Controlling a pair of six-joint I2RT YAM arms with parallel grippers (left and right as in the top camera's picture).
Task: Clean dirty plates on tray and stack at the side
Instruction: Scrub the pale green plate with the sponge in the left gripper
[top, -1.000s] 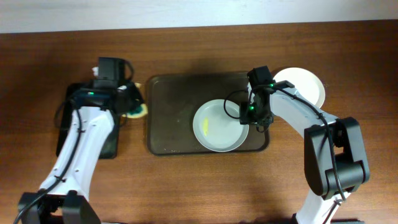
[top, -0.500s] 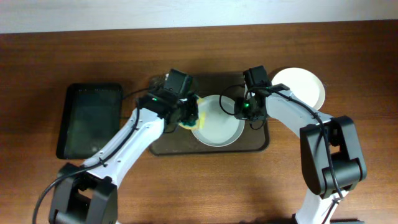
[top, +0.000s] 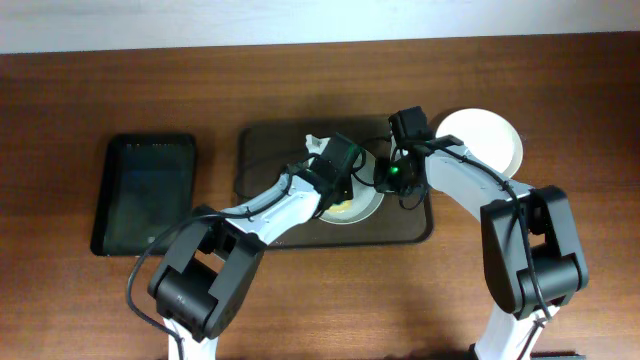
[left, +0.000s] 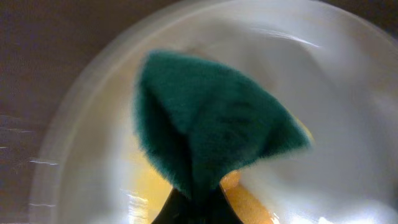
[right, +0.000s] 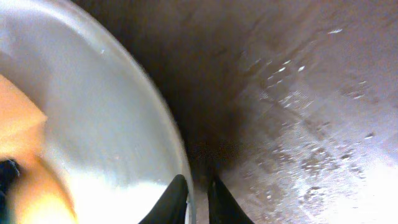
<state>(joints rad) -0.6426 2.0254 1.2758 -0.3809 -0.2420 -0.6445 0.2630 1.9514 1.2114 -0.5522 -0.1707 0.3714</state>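
On the brownish-grey tray (top: 265, 150) in the middle of the table (top: 80, 90), a white plate (top: 368, 207) lies toward the right half, largely covered from overhead by the two arms that meet above it. The left gripper (left: 194, 204) has its fingers pinched on the yellow body of a sponge (left: 211, 118), whose green scouring face is bent upward over the inside of the plate. The right gripper (right: 198, 198) sits at the plate's right edge, one finger inside the rim and one outside on the tray floor; they look pressed onto the rim, though the close view is blurred. A second plate (top: 490, 135) lies on the table just past the tray's far right corner. A smaller black tray (top: 145, 195) sits well to the left.
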